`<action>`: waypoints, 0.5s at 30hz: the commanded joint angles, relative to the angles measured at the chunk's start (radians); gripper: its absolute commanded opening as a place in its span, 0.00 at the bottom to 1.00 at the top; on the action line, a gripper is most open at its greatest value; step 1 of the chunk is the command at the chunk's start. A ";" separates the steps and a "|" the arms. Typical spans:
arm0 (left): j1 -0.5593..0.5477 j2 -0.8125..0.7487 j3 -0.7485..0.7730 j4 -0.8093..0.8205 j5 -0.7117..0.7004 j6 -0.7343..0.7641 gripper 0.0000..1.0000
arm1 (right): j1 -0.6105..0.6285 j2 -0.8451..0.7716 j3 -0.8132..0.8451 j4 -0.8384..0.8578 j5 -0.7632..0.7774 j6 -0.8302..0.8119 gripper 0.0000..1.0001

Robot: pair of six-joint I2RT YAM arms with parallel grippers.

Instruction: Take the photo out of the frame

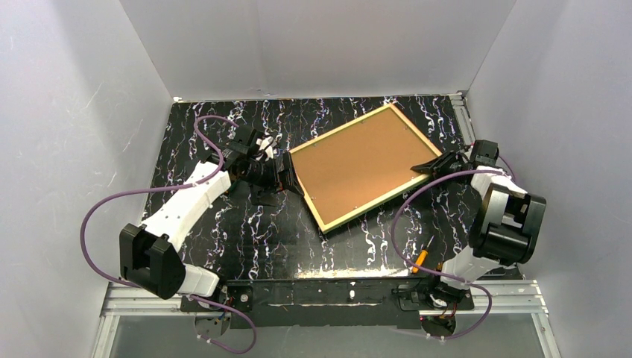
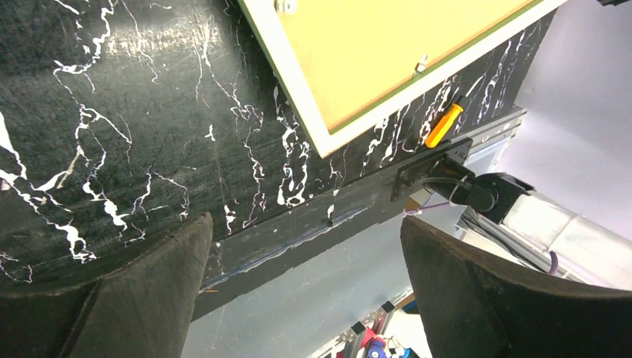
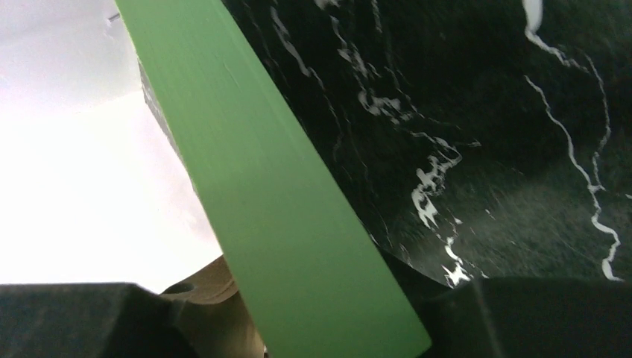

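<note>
The frame lies back up and askew on the black marbled table, its plain brown backing board showing. The photo is hidden under the board. My right gripper is shut on the frame's right edge. In the right wrist view the green front passes between my fingers, seen from below, so that edge is raised. My left gripper is open and empty beside the frame's left corner. The left wrist view shows its fingers wide apart and the frame's pale edge ahead of them.
An orange-handled screwdriver lies near the table's front right edge and also shows in the left wrist view. Small metal tabs sit at the backing board's rim. White walls close in the back and both sides.
</note>
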 commanded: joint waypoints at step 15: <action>-0.005 -0.008 -0.055 -0.032 0.098 -0.016 0.98 | -0.074 0.187 0.166 -0.232 0.176 -0.293 0.15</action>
